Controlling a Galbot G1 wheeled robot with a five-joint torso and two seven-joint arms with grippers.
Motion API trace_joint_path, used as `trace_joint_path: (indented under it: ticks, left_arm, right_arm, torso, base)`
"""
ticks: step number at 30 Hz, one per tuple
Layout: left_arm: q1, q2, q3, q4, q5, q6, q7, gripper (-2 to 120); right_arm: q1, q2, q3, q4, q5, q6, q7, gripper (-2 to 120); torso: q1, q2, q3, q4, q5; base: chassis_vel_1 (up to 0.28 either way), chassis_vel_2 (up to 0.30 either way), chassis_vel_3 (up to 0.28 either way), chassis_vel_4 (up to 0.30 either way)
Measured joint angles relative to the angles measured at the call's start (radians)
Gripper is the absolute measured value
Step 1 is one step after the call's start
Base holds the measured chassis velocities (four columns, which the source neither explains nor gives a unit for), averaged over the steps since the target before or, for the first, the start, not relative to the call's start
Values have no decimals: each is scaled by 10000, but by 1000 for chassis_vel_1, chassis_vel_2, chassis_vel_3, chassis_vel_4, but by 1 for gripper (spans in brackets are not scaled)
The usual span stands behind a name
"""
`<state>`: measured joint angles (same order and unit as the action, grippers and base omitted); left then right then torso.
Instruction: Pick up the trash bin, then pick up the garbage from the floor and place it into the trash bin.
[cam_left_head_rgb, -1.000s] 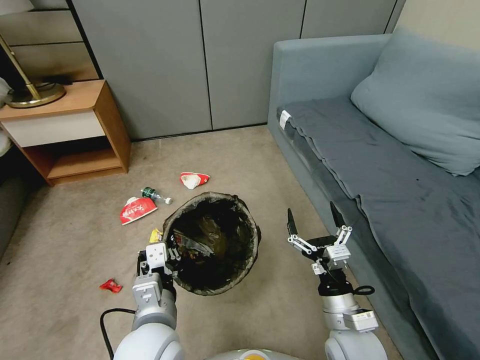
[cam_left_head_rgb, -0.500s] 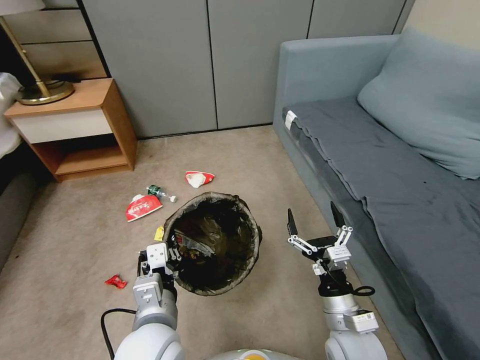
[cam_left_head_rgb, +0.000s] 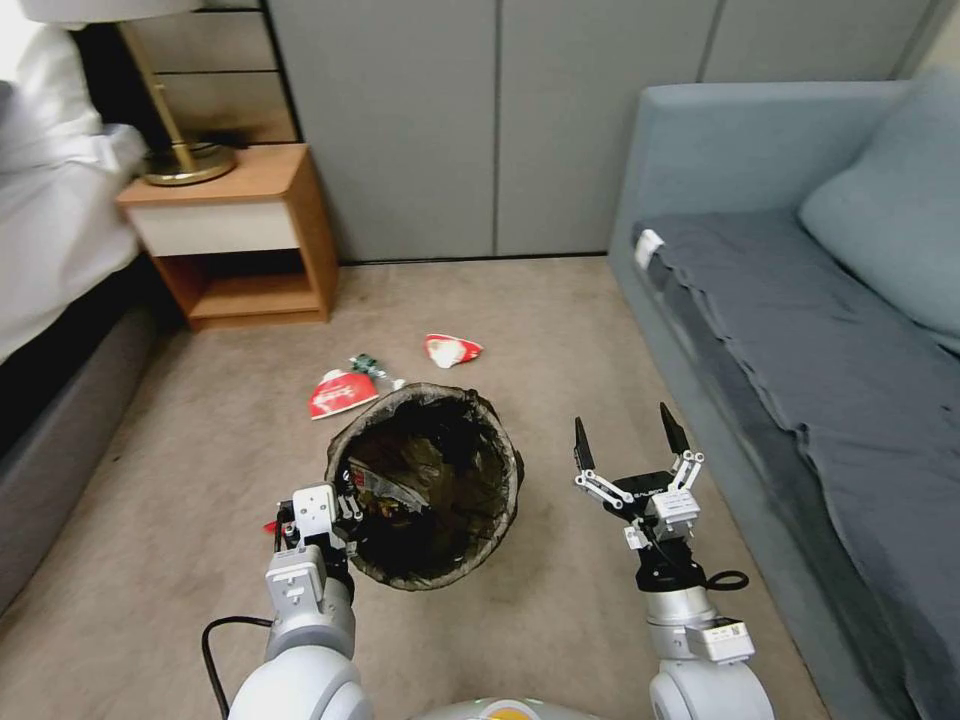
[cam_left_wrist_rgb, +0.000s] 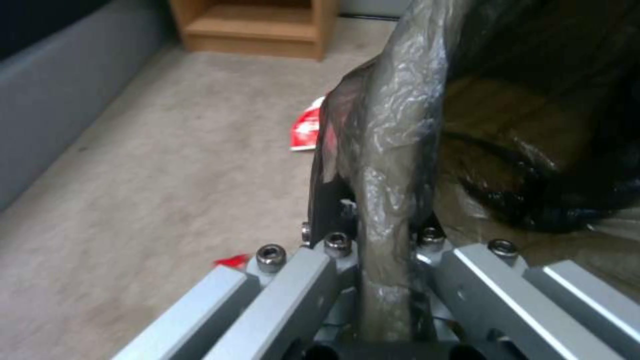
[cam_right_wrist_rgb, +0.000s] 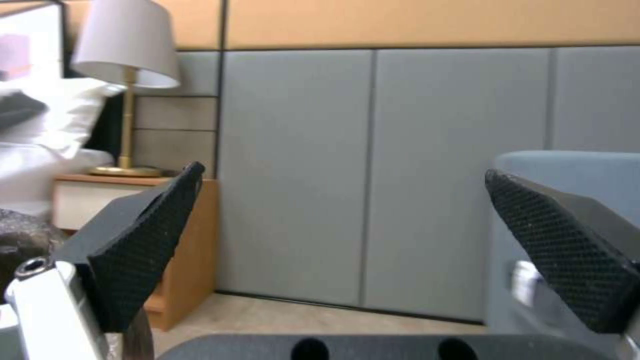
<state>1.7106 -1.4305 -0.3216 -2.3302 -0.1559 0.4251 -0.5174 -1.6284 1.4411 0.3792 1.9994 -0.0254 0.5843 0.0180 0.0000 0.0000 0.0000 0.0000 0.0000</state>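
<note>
The trash bin (cam_left_head_rgb: 506, 468), lined with a dark bag, hangs tilted above the carpet in front of me. My left gripper (cam_left_head_rgb: 343, 506) is shut on its near-left rim, and the left wrist view shows the bag-covered rim (cam_left_wrist_rgb: 393, 150) pinched between the fingers. Garbage lies on the floor beyond the bin: a red-and-white packet (cam_left_head_rgb: 342, 393), a small bottle (cam_left_head_rgb: 368, 364) and a second packet (cam_left_head_rgb: 451, 349). A tiny red scrap (cam_left_head_rgb: 270, 525) peeks out beside my left wrist. My right gripper (cam_left_head_rgb: 622, 428) is open and holds nothing, to the right of the bin.
A wooden nightstand (cam_left_head_rgb: 240, 230) with a brass lamp (cam_left_head_rgb: 185, 165) stands at the back left beside a bed (cam_left_head_rgb: 50, 230). A grey sofa (cam_left_head_rgb: 800, 320) runs along the right. Grey wall panels (cam_left_head_rgb: 450, 120) close the back. Open carpet (cam_left_head_rgb: 180, 430) lies to the left.
The whole picture has shifted right, so the camera has turned left; the bed now shows. Both arms and the held bin keep their places in the view.
</note>
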Motion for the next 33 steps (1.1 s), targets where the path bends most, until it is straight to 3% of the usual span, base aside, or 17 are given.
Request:
trace_joint_path:
  ticks: [16,25,33]
  left_arm:
    - [-35,-25,-12,82,26,-40,8,0]
    - [-51,-37,2,99,50,-99,-10,0]
    - [-124,1,-54,89,40,-247,-9,0]
  right_arm:
    - [30,10,-2,-24,-19,-29,16,100]
    - [31,-16,16,-29,-20,-25,4,100]
    - [383,-556,-44,-534,-106,-631,-48,100]
  torso:
    - [-1,0,0,1,0]
    - [-1,0,0,-2,0]
    - [-1,0,0,0,0]
  base:
    - [119,116,114,118]
    - [8,8,18,22]
    - [0,0,0,0]
